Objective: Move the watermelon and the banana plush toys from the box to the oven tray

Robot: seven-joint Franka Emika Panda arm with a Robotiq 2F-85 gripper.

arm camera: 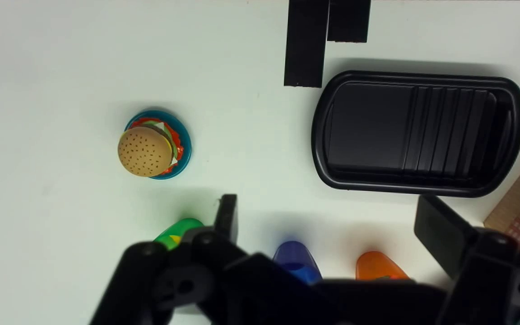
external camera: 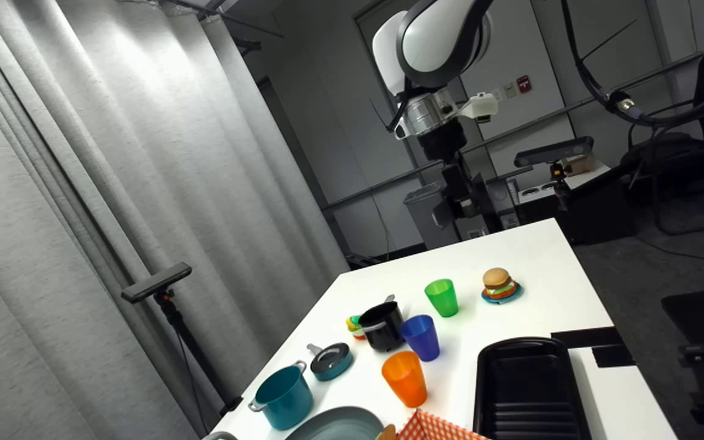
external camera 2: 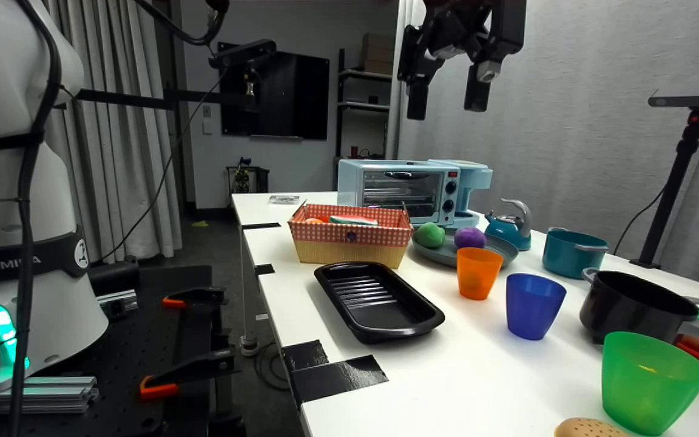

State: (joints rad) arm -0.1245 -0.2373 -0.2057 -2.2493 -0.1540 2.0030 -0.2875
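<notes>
The gripper (external camera 2: pixel 447 104) hangs spread wide, holding nothing. Lower than it stand the blue cup (external camera 2: pixel 533 309), the orange cup (external camera 2: pixel 477 276) and the tray (external camera 2: pixel 386 303). Farther from it, the box (external camera 2: pixel 340 251) holds the watermelon (external camera 2: pixel 354 221); the banana cannot be made out.

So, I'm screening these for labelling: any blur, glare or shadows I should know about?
Wrist view: burger sharp, the jaws partly blurred, soft shadow beside the tray; in an exterior view, bright patches on the curtain; in an exterior view, the green light partly washed out.
</notes>
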